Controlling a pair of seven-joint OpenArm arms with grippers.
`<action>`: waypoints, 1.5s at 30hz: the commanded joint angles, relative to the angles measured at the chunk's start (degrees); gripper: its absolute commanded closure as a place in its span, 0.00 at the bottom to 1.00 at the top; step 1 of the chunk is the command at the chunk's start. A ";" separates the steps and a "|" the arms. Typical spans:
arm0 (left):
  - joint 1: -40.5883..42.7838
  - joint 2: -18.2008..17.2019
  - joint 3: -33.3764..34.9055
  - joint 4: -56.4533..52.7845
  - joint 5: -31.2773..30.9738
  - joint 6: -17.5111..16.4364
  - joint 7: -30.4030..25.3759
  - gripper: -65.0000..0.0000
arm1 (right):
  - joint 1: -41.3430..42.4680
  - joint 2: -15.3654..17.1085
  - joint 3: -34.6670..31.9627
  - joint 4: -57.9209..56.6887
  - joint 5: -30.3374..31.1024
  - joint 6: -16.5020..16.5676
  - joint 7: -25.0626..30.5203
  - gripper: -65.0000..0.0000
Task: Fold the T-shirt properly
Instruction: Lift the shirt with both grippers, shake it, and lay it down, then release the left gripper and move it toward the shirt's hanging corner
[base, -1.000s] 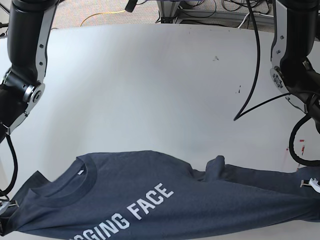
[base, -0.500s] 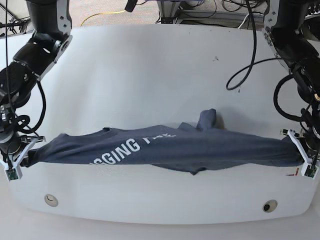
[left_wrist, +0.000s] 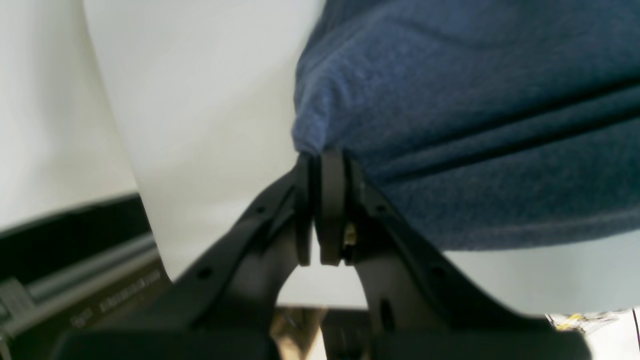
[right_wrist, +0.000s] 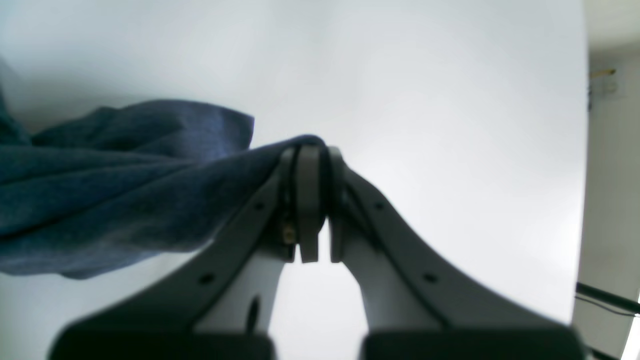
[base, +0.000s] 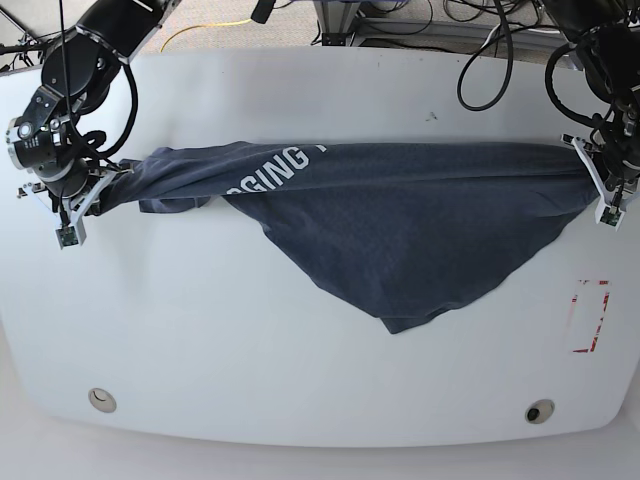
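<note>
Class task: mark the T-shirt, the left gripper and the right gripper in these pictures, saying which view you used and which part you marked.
T-shirt (base: 400, 215): base view, middle of the hanging cloth.
Left gripper (left_wrist: 320, 165): left wrist view, fingertips pinching the cloth.
Right gripper (right_wrist: 310, 152): right wrist view, fingertips pinching the cloth.

Both arms (base: 90, 40) black, built of rounded cylindrical segments; the other arm (base: 600, 40) matches. Loose black cables (base: 480, 70) loop beside the joints. Left gripper (left_wrist: 322, 165): black fingers flaring out to a wide base, small round holes along each, dark flat pads, one brass-coloured screw by the pad. Right gripper (right_wrist: 311, 155): same shape, paler grey in its wrist view. Base view: white finger edges, small green-marked tips.
</note>
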 joint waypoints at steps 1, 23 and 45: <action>1.12 -0.26 -0.90 0.93 1.34 -0.03 -0.20 1.00 | -0.67 0.98 0.53 1.52 -1.02 -0.36 1.40 1.00; 2.53 -1.93 6.49 3.48 -2.96 -0.03 0.15 0.29 | -4.19 -2.19 1.67 3.19 -1.11 -0.36 1.40 1.00; -19.80 1.85 13.87 -2.50 -7.01 -0.03 -0.38 0.29 | -3.75 -2.19 1.94 3.19 -1.11 -0.36 1.40 1.00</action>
